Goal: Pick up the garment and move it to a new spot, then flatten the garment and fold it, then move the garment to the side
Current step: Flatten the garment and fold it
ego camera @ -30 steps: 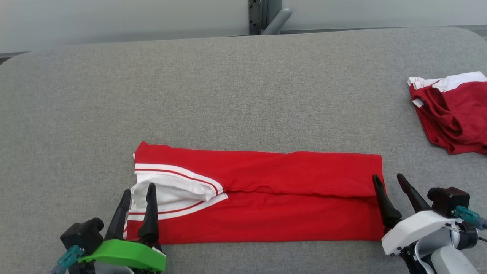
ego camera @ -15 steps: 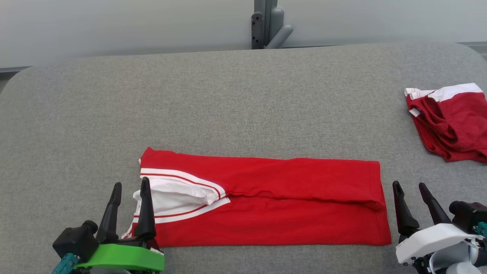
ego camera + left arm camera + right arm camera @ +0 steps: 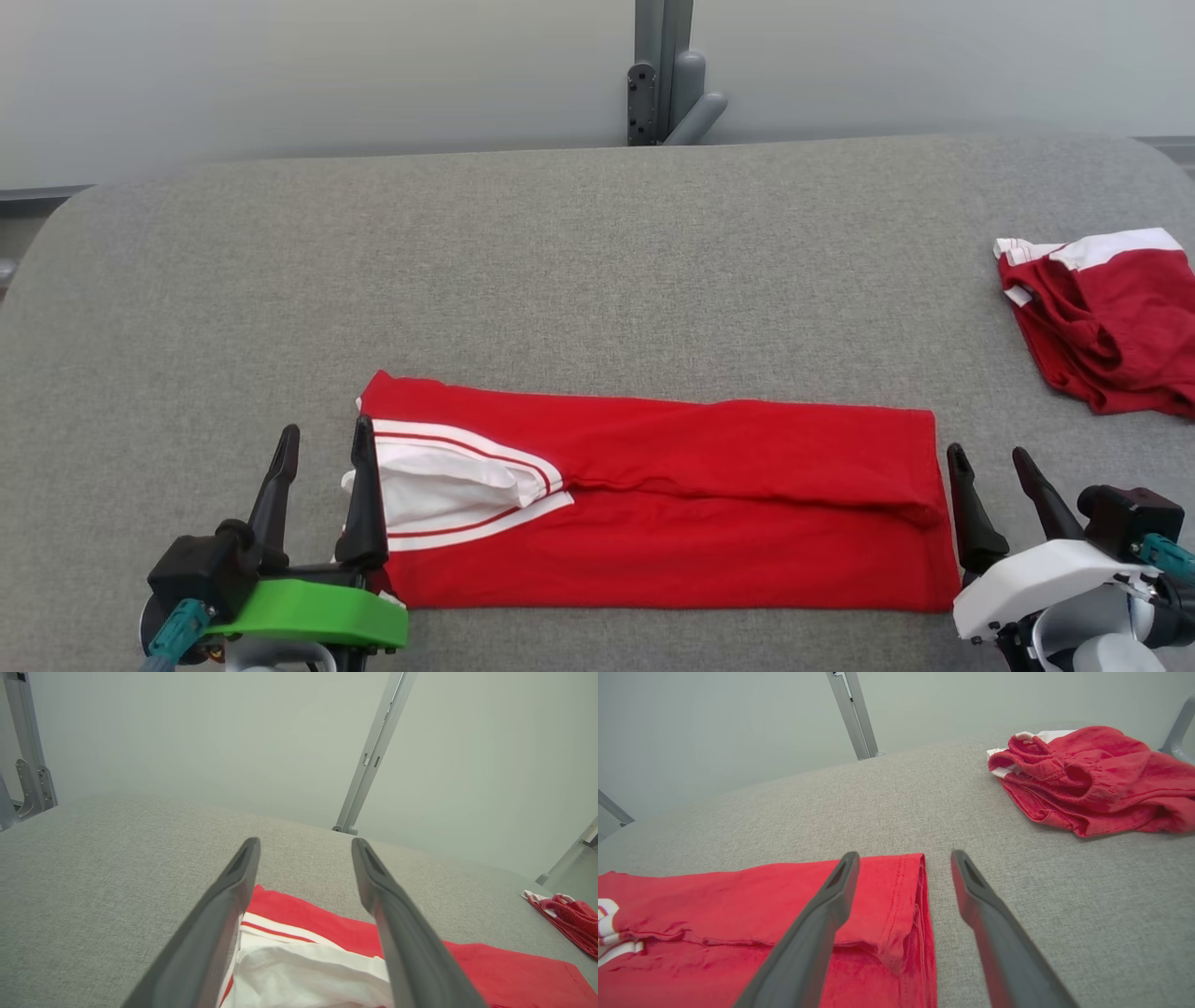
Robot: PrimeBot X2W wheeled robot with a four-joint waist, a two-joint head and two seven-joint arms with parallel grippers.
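Note:
The garment is a red shirt with white striped sleeves, folded into a long flat strip near the front of the grey table. My left gripper stands open at the strip's left end, beside the white sleeve, with nothing between its fingers. My right gripper is open just off the right end. In the right wrist view the red hem lies between and under the fingers, untouched.
A second red and white garment lies crumpled at the table's right edge, also as a red heap in the right wrist view. A grey metal post rises behind the far edge. Bare grey cloth stretches beyond the strip.
Both grippers have risen a little; the left fingers opened wider. The head camera tilted, shifting the whole picture downward.

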